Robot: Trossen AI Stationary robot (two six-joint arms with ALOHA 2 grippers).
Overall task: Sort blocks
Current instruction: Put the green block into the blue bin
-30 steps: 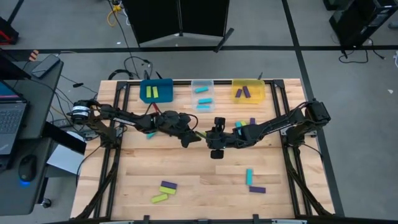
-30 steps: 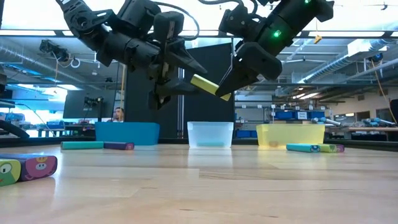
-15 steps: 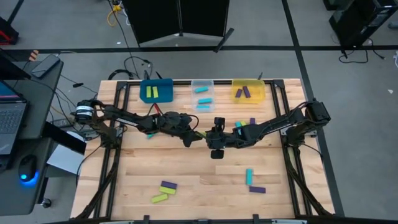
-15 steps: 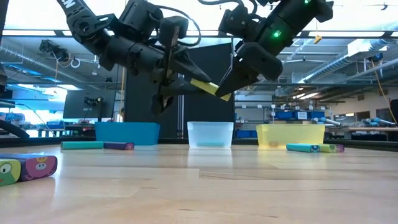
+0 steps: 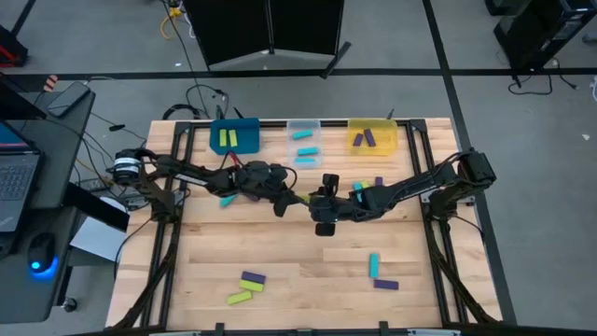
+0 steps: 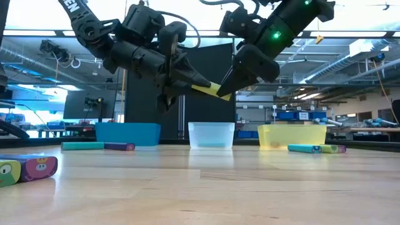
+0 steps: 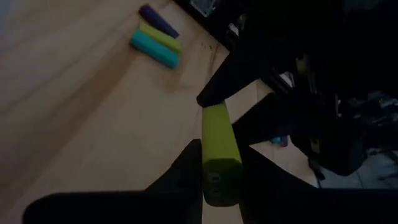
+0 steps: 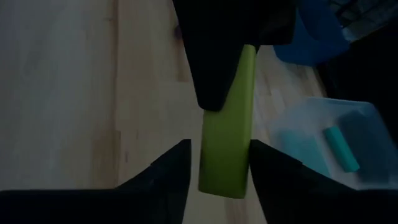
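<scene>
Mid-air handover over table (image 5: 280, 271): left tool (image 6: 199, 81) now clamped on green block (image 6: 209, 89), right tool (image 6: 226, 87) loosening, blue-bin drop next.

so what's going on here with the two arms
The two arms are passing a lime green block between them in mid-air above the table. The left gripper grips one end; the right gripper has its fingers either side of the other end. More blocks lie loose on the table, others in the blue bin, clear bin and yellow bin.

grey floor (image 5: 522, 121) crossed by dark lines, a desk (image 5: 42, 154) with a laptop (image 5: 17, 187) at one side, ceiling pipes (image 6: 350, 65) under bright windows.
</scene>
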